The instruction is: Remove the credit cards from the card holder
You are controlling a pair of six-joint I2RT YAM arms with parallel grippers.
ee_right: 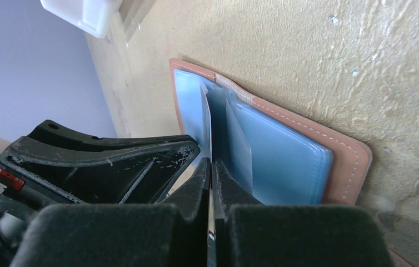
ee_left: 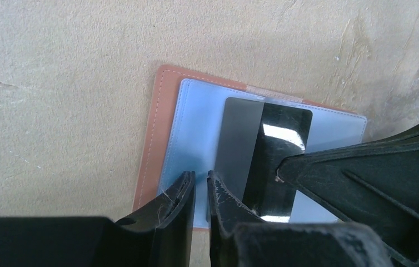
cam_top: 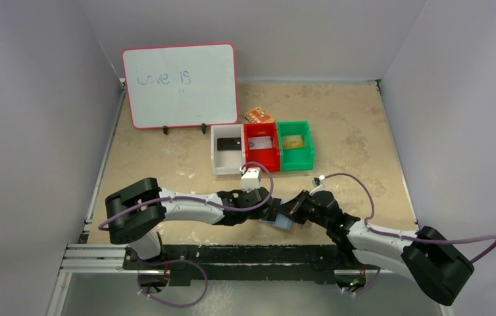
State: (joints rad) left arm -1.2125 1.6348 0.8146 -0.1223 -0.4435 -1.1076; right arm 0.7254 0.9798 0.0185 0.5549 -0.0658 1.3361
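The card holder (cam_top: 281,222) lies open on the table near the front edge, tan outside and pale blue inside (ee_left: 193,128) (ee_right: 285,161). A dark glossy credit card (ee_left: 277,150) stands partly out of its clear sleeve. My right gripper (cam_top: 293,209) (ee_right: 212,164) is shut on this card's edge; the card shows edge-on between the jaws. My left gripper (cam_top: 266,212) (ee_left: 200,178) is down on the blue inside at the holder's left part. Its jaws are almost together with nothing visible between them. Its body also shows in the right wrist view (ee_right: 101,167).
A white bin (cam_top: 227,163), a red bin (cam_top: 262,158) and a green bin (cam_top: 295,158) stand side by side mid-table, each with a card in it. An orange patterned packet (cam_top: 259,115) lies behind them. A whiteboard (cam_top: 179,85) stands at the back left.
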